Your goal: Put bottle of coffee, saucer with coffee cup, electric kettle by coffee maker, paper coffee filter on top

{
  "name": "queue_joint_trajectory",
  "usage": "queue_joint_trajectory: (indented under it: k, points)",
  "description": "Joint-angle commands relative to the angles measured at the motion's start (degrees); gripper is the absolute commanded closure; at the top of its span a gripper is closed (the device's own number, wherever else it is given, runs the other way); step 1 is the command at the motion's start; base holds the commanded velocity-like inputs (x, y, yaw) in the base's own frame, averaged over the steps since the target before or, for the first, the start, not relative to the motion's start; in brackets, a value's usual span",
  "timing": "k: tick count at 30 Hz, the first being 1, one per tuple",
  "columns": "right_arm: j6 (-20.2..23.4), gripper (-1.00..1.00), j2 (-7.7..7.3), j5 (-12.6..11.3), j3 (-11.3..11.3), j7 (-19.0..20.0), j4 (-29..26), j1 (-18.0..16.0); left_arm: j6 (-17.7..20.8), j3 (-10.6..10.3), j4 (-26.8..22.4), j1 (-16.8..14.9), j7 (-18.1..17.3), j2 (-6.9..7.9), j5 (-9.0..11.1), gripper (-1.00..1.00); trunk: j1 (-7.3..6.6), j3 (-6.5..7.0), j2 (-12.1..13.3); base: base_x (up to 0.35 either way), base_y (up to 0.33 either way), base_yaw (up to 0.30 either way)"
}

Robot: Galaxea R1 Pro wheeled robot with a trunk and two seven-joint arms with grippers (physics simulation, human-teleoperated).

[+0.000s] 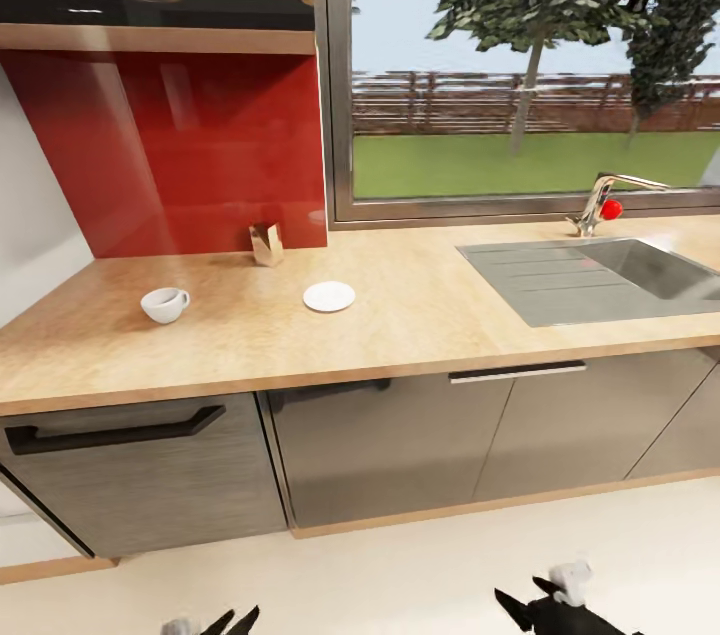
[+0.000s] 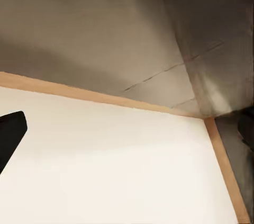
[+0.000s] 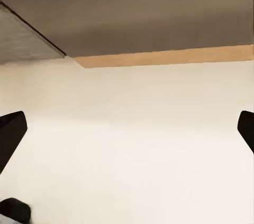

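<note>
nearest, low over the pale floor (image 1: pixel 420 565), the left gripper (image 1: pixel 222 623) and right gripper (image 3: pixel 127 128) both hang with fingers spread wide, holding nothing. beyond the grey cabinets (image 1: pixel 390 455), on the wooden countertop (image 1: pixel 420 315), the coffee cup (image 1: pixel 164 304) sits left of the saucer (image 1: pixel 329 296), apart. farther back a paper coffee filter (image 1: pixel 266 243) stands by the red backsplash (image 1: pixel 170 145); the sink (image 1: pixel 610 275) lies right.

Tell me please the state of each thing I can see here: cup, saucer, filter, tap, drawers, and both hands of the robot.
coffee cup: standing upright on the countertop, apart from the saucer, empty
saucer: flat on the countertop, nothing on it
paper coffee filter: standing by the red backsplash
tap: no water running
drawer: closed
left hand: low over the floor, empty
right hand: open, empty, over the floor
</note>
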Motion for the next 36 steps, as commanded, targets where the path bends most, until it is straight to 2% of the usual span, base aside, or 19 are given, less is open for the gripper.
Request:
queue_joint_trajectory:
  k: [1, 2, 5, 6, 7, 10, 11, 14, 15, 17, 20, 22, 24, 28, 30, 32, 36]
  points:
    - [2.8, -1.0, 0.05, 0.3, -0.2, 1.6, -3.0, 0.0, 0.8, -0.5, -1.8, -0.1, 0.0, 0.5, 0.5, -1.0, 0.0, -0.07, 0.0, 0.0, 0.0, 0.0]
    - [7.0, -1.0, 0.08, 0.2, -0.2, 3.1, -8.8, 0.0, 3.3, -0.5, -5.8, -0.1, -0.1, 1.54, 0.5, -1.0, 0.0, -0.07, 0.0, 0.0, 0.0, 0.0]
    - [12.5, -1.0, 0.1, 0.0, -0.1, 4.5, -15.8, 0.0, 7.0, -0.5, -11.9, -0.1, -0.1, 3.44, 0.5, -1.0, 0.0, -0.07, 0.0, 0.0, 0.0, 0.0]
    - [15.7, -1.0, 0.09, -0.4, -0.2, 5.0, -19.1, 0.0, 9.6, -0.4, -15.9, -0.1, -0.1, 4.78, 0.5, -1.0, 0.0, -0.07, 0.0, 0.0, 0.0, 0.0]
    - [19.4, -1.0, 0.07, -1.6, -0.2, 5.5, -22.9, -0.2, 13.9, -0.2, -21.9, -0.1, 0.0, 6.33, 0.5, -1.0, 0.0, -0.07, 0.0, 0.0, 0.0, 0.0]
    - [22.0, -1.0, 0.01, -3.3, -0.2, 5.9, -26.0, -0.5, 18.0, 0.0, -27.9, -0.1, 0.0, 7.18, 0.5, -1.0, 0.0, -0.07, 0.0, 0.0, 0.0, 0.0]
    - [31.2, -1.0, -0.58, -8.2, -0.2, 7.5, -32.3, -2.8, 26.0, 1.2, -40.5, -0.1, 0.2, 7.89, 0.5, -1.0, 0.0, -0.07, 0.0, 0.0, 0.0, 0.0]
    - [35.4, -1.0, -0.72, -8.9, -0.2, 8.5, -33.9, -5.3, 29.7, 3.5, -44.1, -0.1, 0.3, 7.95, 0.5, -1.0, 0.0, -0.07, 0.0, 0.0, 0.0, 0.0]
    - [37.9, -1.0, -0.8, -9.1, -0.2, 9.2, -34.5, -7.4, 32.6, 5.6, -46.6, -0.1, 0.3, 7.94, 0.5, -1.0, 0.0, -0.07, 0.0, 0.0, 0.0, 0.0]
    - [40.3, -1.0, -0.84, -9.3, -0.2, 9.8, -34.9, -9.7, 35.8, 7.7, -48.9, -0.1, 0.4, 7.9, 0.5, -1.0, 0.0, -0.07, 0.0, 0.0, 0.0, 0.0]
    - [46.5, -1.0, -0.9, -9.5, -0.2, 10.6, -35.4, -16.2, 44.9, 13.9, -55.1, -0.1, 0.7, 7.36, 0.6, -1.0, 0.0, -0.07, 0.0, 0.0, 0.0, 0.0]
    - [48.3, -1.0, -0.9, -9.5, -0.3, 10.8, -35.5, -19.6, 48.1, 17.5, -56.8, -0.2, 0.8, 7.1, 0.6, -1.0, 0.0, -0.07, 0.0, 0.0, 0.0, 0.0]
    - [48.9, -1.0, -0.87, -9.5, -0.2, 10.8, -35.6, -21.6, 49.8, 19.4, -57.6, -0.9, 0.9, 7.0, 0.7, -1.0, 0.0, -0.07, 0.0, 0.0, 0.0, 0.0]
    - [49.4, -1.0, -0.85, -9.5, -0.2, 10.8, -35.6, -23.9, 52.9, 21.4, -58.1, -3.4, 0.9, 6.82, 0.7, -1.0, 0.0, -0.07, 0.0, 0.0, 0.0, 0.0]
    - [49.6, -1.0, -0.88, -9.5, -0.2, 10.8, -35.7, -25.7, 55.9, 22.5, -58.3, -6.0, 0.9, 6.24, 0.8, -1.0, 0.0, -0.07, 0.0, 0.0, 0.0, 0.0]
    - [49.8, -1.0, -0.9, -10.1, -0.2, 10.8, -35.9, -28.2, 59.9, 25.1, -58.2, -9.9, 0.9, 5.28, 0.8, -1.0, 0.0, -0.07, 0.0, 0.0, 0.0, 0.0]
    - [50.2, -1.0, -0.96, -10.6, -0.2, 10.8, -36.0, -31.1, 65.0, 29.7, -57.8, -12.9, 0.9, 4.04, 0.8, -1.0, 0.0, -0.07, 0.0, 0.0, 0.0, 0.0]
